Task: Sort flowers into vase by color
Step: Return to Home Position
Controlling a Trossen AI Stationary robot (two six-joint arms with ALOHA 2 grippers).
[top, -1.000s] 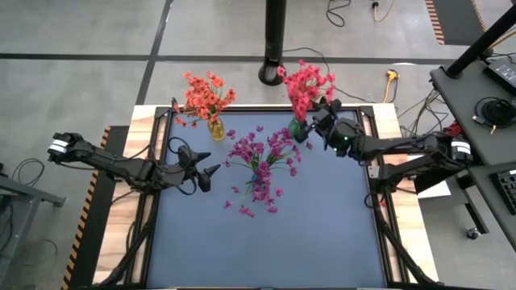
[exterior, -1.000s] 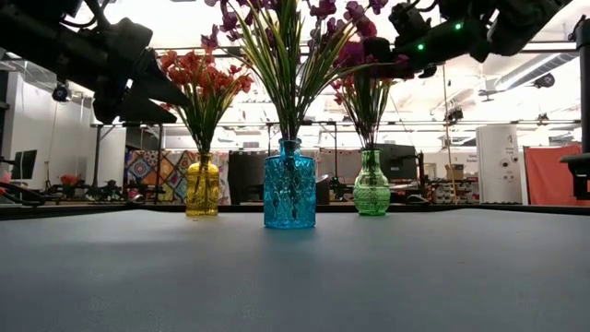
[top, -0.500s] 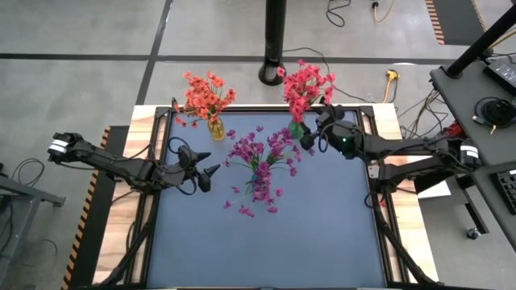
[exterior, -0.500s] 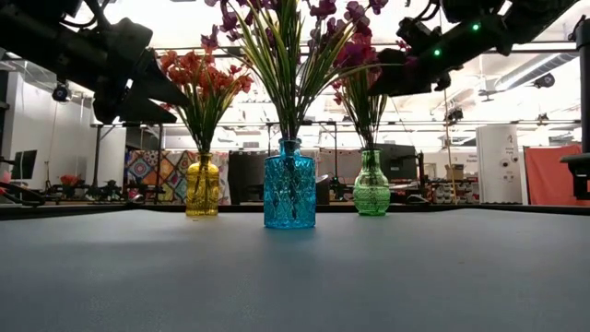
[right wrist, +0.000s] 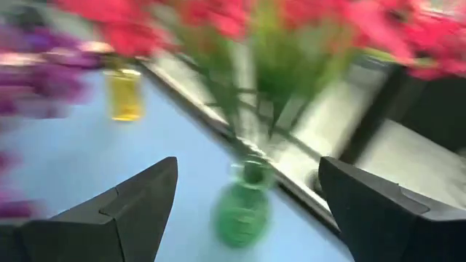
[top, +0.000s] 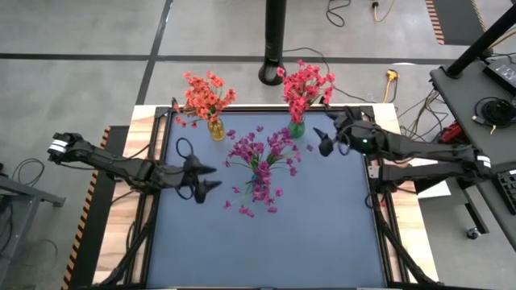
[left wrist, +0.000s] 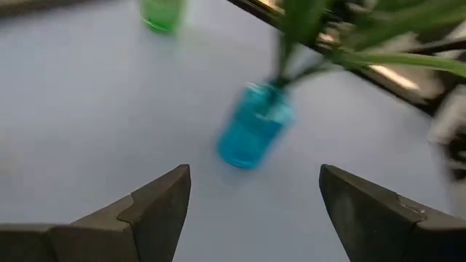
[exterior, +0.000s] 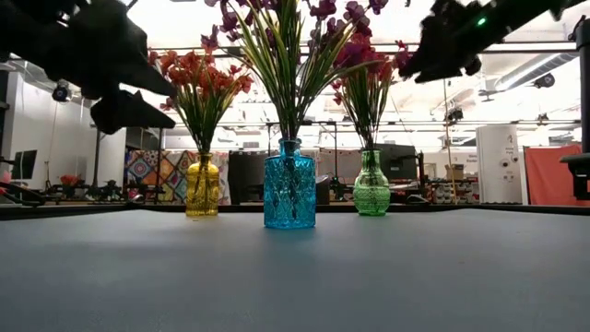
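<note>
Red flowers (top: 305, 83) stood beside our wide-open right gripper (top: 322, 142); purple flowers (top: 260, 155) faced our left gripper (top: 214, 177), equally wide, empty.

Middle vase (exterior: 289, 184) before left vase (exterior: 203, 187), right vase (exterior: 371, 187).

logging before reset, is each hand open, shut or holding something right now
left hand: open, empty
right hand: open, empty
</note>
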